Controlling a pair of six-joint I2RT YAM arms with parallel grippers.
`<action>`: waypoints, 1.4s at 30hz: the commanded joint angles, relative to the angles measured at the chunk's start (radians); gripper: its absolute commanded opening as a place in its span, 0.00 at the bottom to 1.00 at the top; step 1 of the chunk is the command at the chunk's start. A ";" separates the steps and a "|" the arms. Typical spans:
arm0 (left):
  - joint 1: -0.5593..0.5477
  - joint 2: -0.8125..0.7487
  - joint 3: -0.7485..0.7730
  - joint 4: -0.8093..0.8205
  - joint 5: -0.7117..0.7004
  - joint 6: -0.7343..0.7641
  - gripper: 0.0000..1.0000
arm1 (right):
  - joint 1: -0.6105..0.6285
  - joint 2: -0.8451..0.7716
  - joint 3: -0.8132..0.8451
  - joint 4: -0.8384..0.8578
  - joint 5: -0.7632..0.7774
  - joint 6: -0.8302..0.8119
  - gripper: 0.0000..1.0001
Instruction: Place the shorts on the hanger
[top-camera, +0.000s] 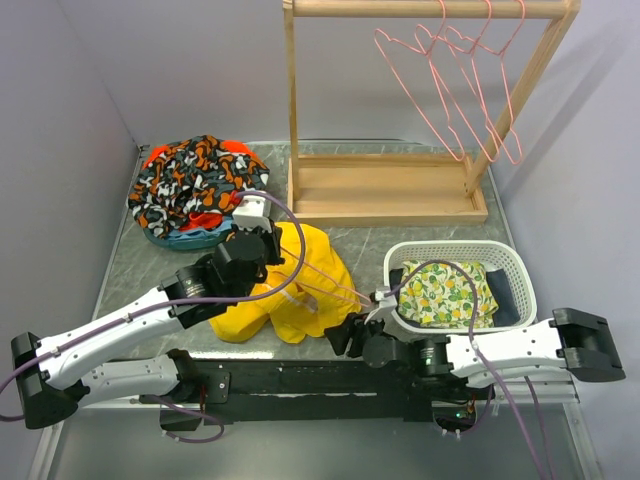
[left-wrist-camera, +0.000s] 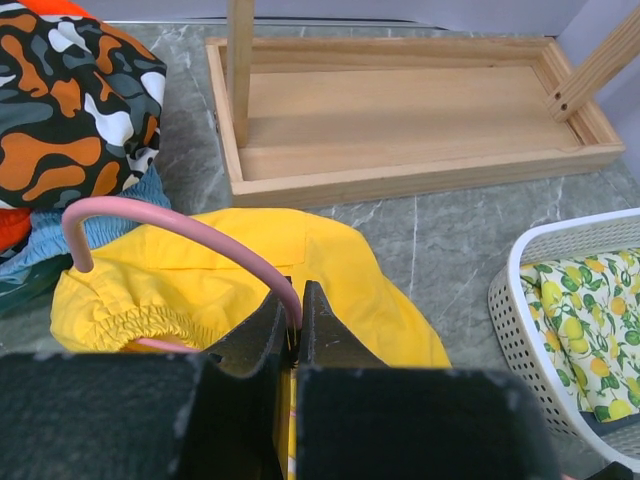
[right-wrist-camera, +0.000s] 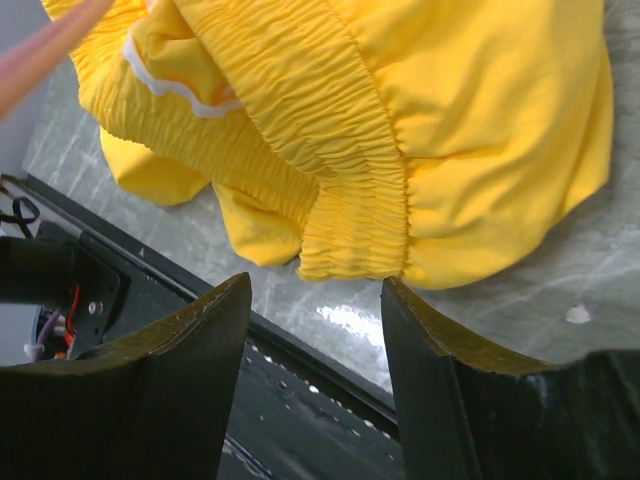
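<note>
Crumpled in a heap mid-table: the shorts (top-camera: 300, 290), bright yellow, gathered waistband (right-wrist-camera: 350, 180) turned toward 5 o'clock, with a pale drawstring (right-wrist-camera: 170, 85) along it. Across and partly under the yellow fabric, the hanger (left-wrist-camera: 190, 228), thin pink wire, its hook curling up and over toward 10 o'clock in the left wrist view. Pinched tight on that wire just below the hook, the left gripper (left-wrist-camera: 293, 335), jaws nearly together, sitting at the shorts' 11 o'clock edge from above. At the shorts' 5 o'clock, just off the hem, the right gripper (right-wrist-camera: 315, 300), fingers spread wide and holding nothing, low over the grey table (top-camera: 120, 260). At 10 o'clock from the shorts, a black, orange and white patterned garment (top-camera: 190, 185). At 1 o'clock, a wooden rack (top-camera: 385, 190) carrying more pink hangers (top-camera: 450, 90). At 3 o'clock, a white basket (top-camera: 520, 270) holding a lemon-print cloth (top-camera: 445, 292).
</note>
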 joint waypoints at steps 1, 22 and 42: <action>0.002 0.002 0.018 0.037 -0.003 -0.040 0.01 | 0.033 0.078 0.028 0.154 0.148 0.036 0.63; 0.002 -0.018 0.030 -0.011 -0.006 -0.037 0.01 | 0.033 0.264 0.037 0.270 0.116 0.031 0.71; 0.002 -0.027 0.042 -0.028 0.003 -0.045 0.01 | 0.027 0.377 0.186 -0.016 0.171 0.186 0.68</action>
